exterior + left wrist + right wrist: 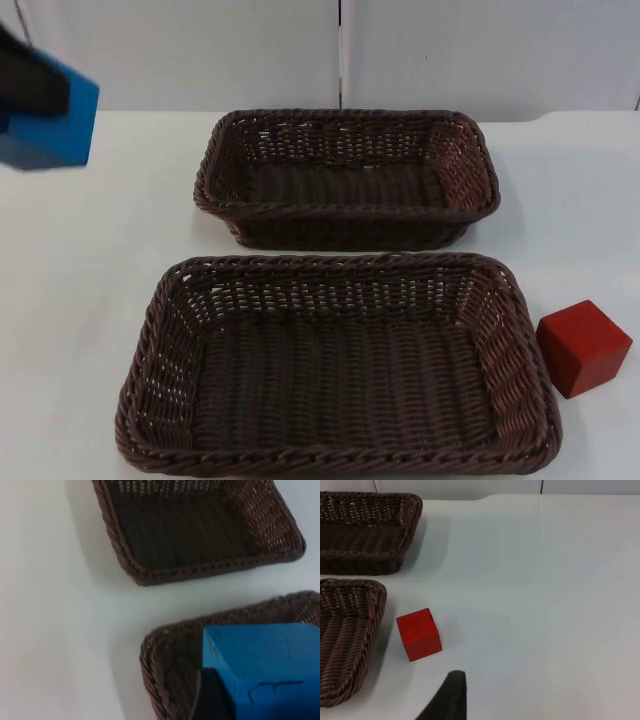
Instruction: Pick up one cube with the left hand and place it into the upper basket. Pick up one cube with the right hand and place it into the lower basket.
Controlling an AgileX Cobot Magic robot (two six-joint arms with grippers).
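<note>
My left gripper [40,100] is raised at the far left, level with the upper basket [345,175], and is shut on a blue cube [62,125]. In the left wrist view the blue cube [265,665] sits against a black finger [212,697] and hides part of the lower basket [165,660]; the upper basket [200,530] lies beyond it. A red cube [583,347] rests on the table just right of the lower basket [335,365]. My right gripper [452,700] hovers a short way from the red cube [419,634], apart from it.
Both brown wicker baskets hold nothing. White table [90,260] stretches left of the baskets and right of the upper one [545,580]. The grey partition wall [450,50] closes off the far edge.
</note>
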